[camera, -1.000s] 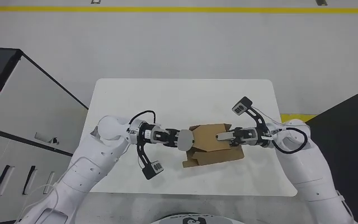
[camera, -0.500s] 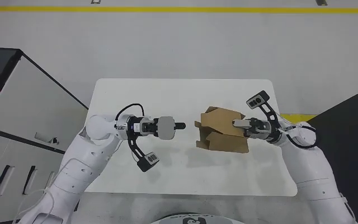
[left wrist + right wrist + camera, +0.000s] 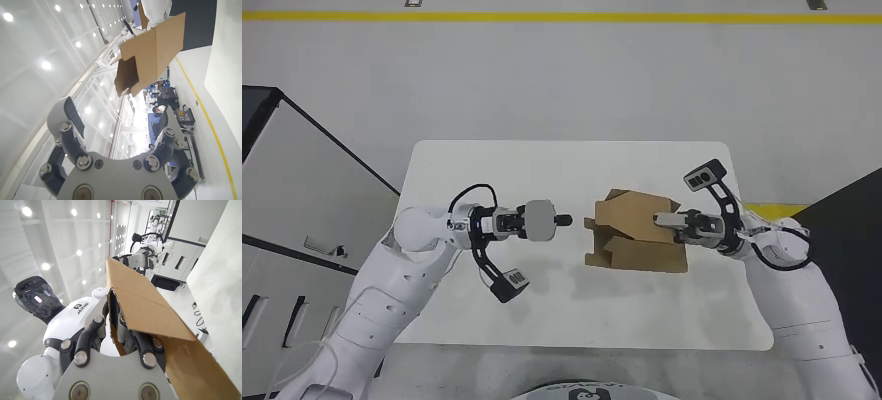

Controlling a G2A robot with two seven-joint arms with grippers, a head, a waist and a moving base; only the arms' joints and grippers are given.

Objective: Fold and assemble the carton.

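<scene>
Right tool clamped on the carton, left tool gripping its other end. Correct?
No. The left tool is open and clear of the carton, per the left wrist view. The right tool is clamped on it.

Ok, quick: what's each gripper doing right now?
Left gripper: open, holding nothing, apart from the carton.
Right gripper: closed on the carton's edge.

Left end effector (image 3: 561,219) points to 3 o'clock, jaws spread wide; right end effector (image 3: 662,220) points to 9 o'clock, clamped on the carton (image 3: 637,248).
</scene>
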